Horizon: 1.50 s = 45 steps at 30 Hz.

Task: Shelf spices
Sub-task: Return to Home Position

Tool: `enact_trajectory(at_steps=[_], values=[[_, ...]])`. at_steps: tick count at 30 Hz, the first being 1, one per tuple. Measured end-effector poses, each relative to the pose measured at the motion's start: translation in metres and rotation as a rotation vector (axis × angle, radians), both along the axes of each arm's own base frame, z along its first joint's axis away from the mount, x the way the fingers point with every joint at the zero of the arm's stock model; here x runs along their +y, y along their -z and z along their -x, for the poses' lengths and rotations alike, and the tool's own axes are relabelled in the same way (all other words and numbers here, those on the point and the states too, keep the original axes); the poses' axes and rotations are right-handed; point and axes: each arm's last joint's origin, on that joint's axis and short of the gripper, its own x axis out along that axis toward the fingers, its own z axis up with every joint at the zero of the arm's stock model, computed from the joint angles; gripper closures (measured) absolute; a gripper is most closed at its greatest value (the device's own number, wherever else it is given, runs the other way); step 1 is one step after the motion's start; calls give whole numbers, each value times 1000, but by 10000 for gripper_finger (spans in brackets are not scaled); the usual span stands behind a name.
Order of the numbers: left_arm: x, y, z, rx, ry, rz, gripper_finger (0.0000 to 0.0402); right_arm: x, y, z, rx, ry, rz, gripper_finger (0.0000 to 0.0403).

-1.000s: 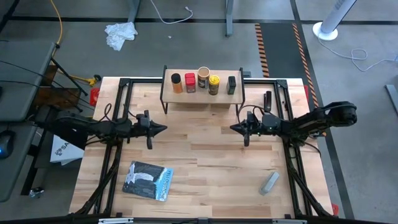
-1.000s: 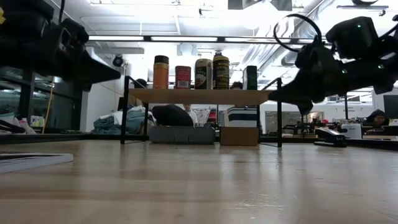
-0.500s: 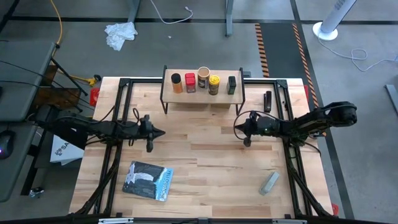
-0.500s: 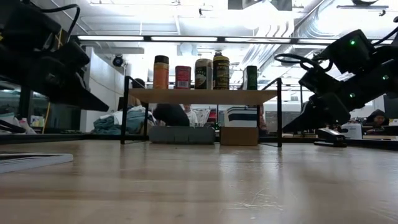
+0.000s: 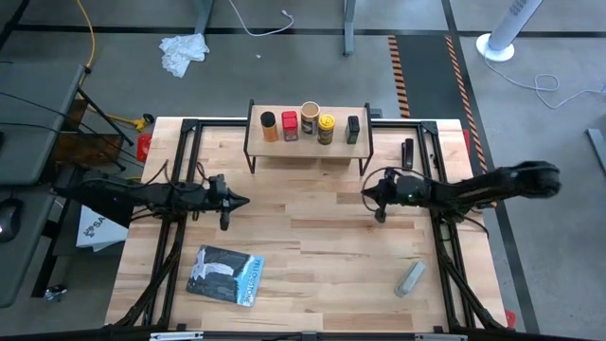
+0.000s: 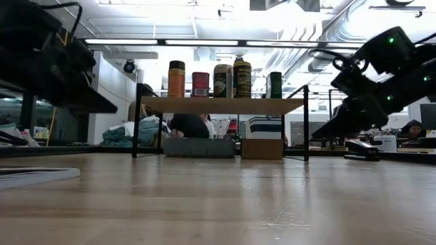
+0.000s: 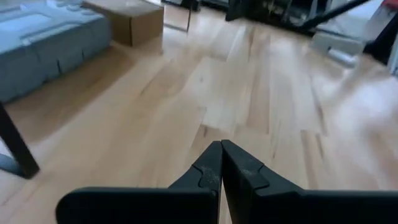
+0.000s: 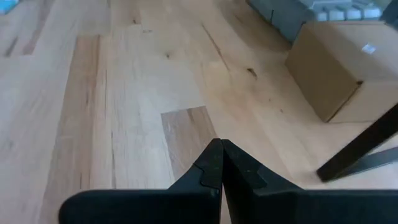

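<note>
Wooden shelf (image 5: 308, 150): 5 spices (image 5: 290, 125) in a row on top, at far edge of counter (image 5: 312, 246).
Left claw (image 5: 246, 200): closed, empty, above counter.
Right claw (image 5: 365, 195): closed, empty, above counter.

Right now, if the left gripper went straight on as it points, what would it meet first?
Probably the table, as the left gripper is tilted down toward it with nothing between.

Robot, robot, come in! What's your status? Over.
Left end effector shut, right end effector shut, both empty, apart from the shelf. Five spices stand on it. Nothing in the way.
</note>
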Motion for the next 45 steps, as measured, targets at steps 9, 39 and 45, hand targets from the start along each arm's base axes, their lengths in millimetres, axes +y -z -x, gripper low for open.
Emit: enact_trajectory(at_steps=[9, 39, 45], values=[[3, -25, 18, -243, -16, 21, 394, 3, -31, 25, -134, 0, 18, 402], [4, -40, 31, -431, -13, 38, 394, 11, -76, 68, -700, -25, 84, 402], [4, -40, 31, -433, -13, 38, 394, 19, -75, 67, -695, -107, 54, 402]])
